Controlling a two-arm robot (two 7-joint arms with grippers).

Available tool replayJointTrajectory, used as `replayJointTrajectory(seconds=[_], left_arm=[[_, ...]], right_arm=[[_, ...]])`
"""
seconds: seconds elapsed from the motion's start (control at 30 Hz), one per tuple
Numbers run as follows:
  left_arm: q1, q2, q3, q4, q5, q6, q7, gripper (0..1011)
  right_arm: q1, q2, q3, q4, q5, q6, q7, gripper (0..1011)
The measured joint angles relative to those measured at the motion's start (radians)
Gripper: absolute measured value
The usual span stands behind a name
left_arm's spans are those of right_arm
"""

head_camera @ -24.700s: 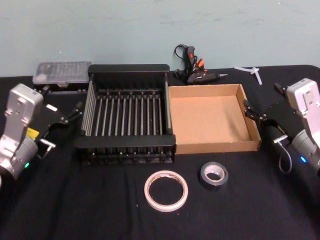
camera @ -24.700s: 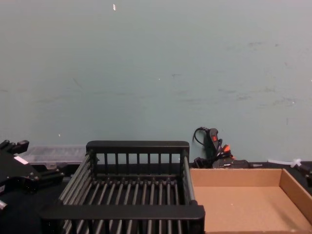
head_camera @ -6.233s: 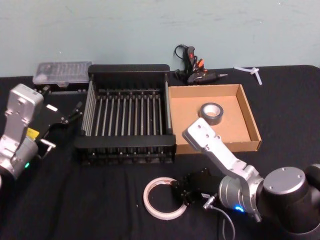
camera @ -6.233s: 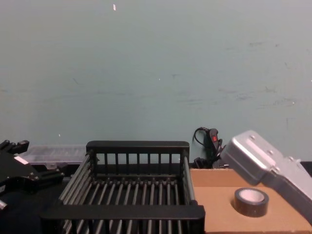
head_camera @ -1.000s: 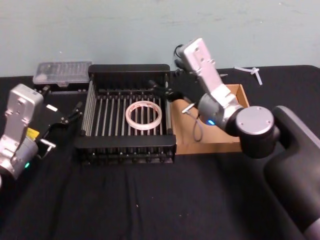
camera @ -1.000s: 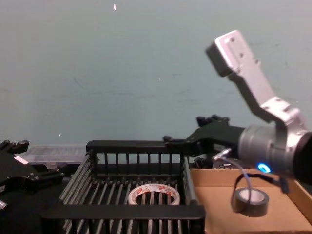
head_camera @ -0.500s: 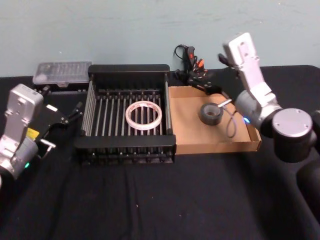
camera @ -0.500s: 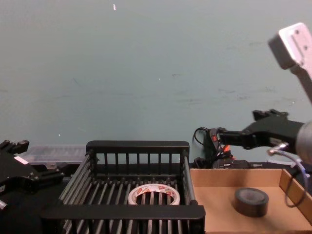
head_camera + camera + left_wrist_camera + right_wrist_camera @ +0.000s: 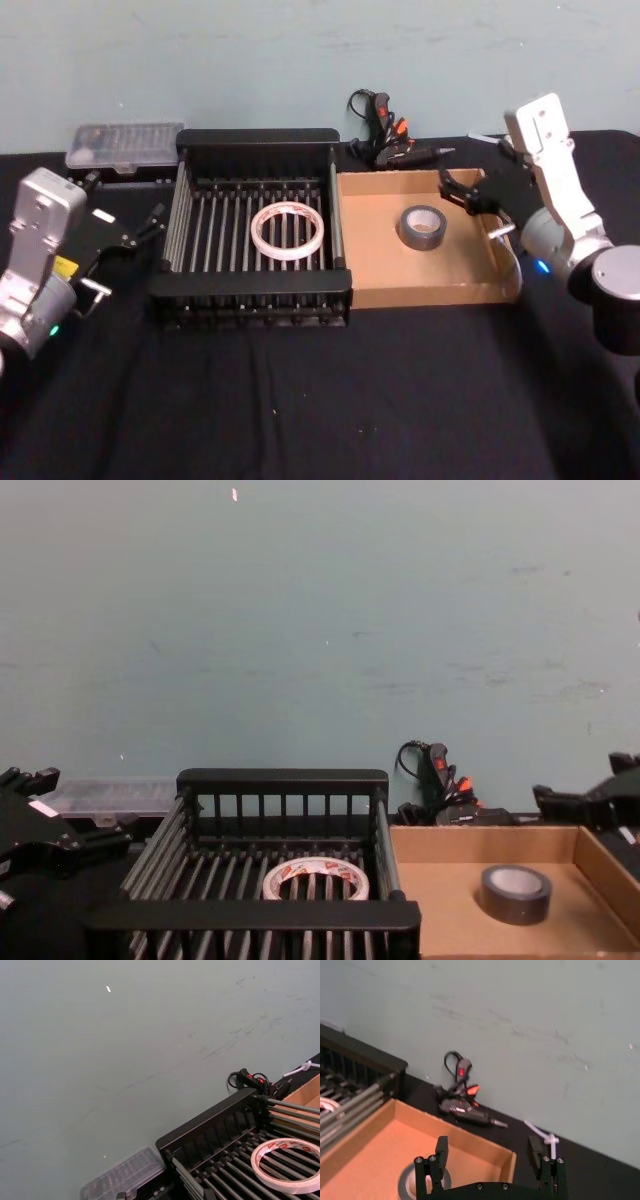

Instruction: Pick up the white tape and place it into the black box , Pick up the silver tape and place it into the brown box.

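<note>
The white tape (image 9: 288,228) (image 9: 317,878) (image 9: 287,1164) lies flat on the slatted floor of the black box (image 9: 258,137) (image 9: 282,778) (image 9: 205,1122). Inside the brown box (image 9: 400,270) (image 9: 480,842) (image 9: 465,1137) the silver tape (image 9: 421,226) (image 9: 516,893) rests flat near its back wall. My right gripper (image 9: 450,190) (image 9: 488,1147) (image 9: 548,800) hovers open and empty over the brown box's right side, just right of the silver tape. On the table at the far left, my left gripper (image 9: 150,222) stays parked beside the black box.
A black glue gun (image 9: 385,135) (image 9: 462,1102) with a cable lies behind the boxes. A clear plastic case (image 9: 125,145) (image 9: 122,1177) sits at the back left, and a white plastic piece (image 9: 505,143) at the back right. Black cloth covers the table.
My right gripper swung right, from above the black box's right rim across the brown box to its right side, empty. Both tapes stayed put. The left arm has not moved.
</note>
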Motion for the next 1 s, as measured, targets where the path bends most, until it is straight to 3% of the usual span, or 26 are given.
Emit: replayJointTrajectory(seconds=[0.33, 1.0], left_arm=[[0.0, 0.0, 0.0, 0.0, 0.0, 0.0, 0.0, 1001], [0.0, 0.0, 0.0, 0.0, 0.0, 0.0, 0.0, 1001]], right_arm=[[-0.029, -0.01, 0.03, 0.004, -0.009, 0.019, -0.002, 1002], [-0.029, -0.01, 0.029, 0.006, -0.01, 0.019, -0.002, 1002]])
